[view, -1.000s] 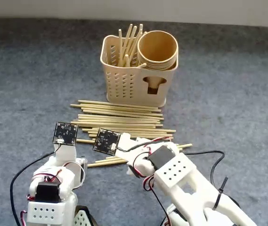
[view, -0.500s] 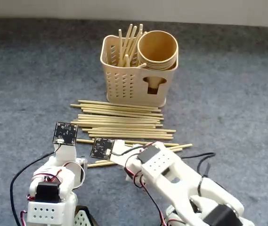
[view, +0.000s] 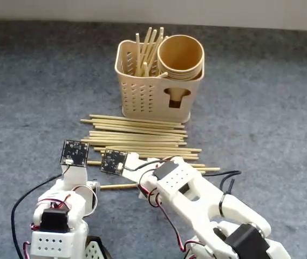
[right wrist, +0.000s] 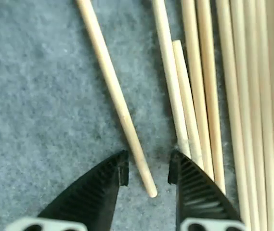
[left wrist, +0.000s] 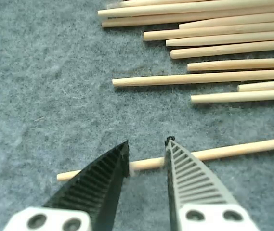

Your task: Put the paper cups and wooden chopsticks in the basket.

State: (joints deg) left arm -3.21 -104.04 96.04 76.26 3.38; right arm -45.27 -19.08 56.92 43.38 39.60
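1 basket — paper cups nested, qty unclear — loose chopsticks approx dozen-plus.

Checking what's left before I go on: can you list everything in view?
basket: one, cream, far middle of the table.
paper cups: nested stack, count unclear, tan, in one basket compartment.
standing chopsticks: several, pale wood, upright in the other compartment.
loose chopsticks: many, pale wood, flat on the table before the basket.
table: one, grey, fuzzy cover.
left gripper: one, black and white, open over a lone chopstick.
right gripper: one, black, open around a stray chopstick end.
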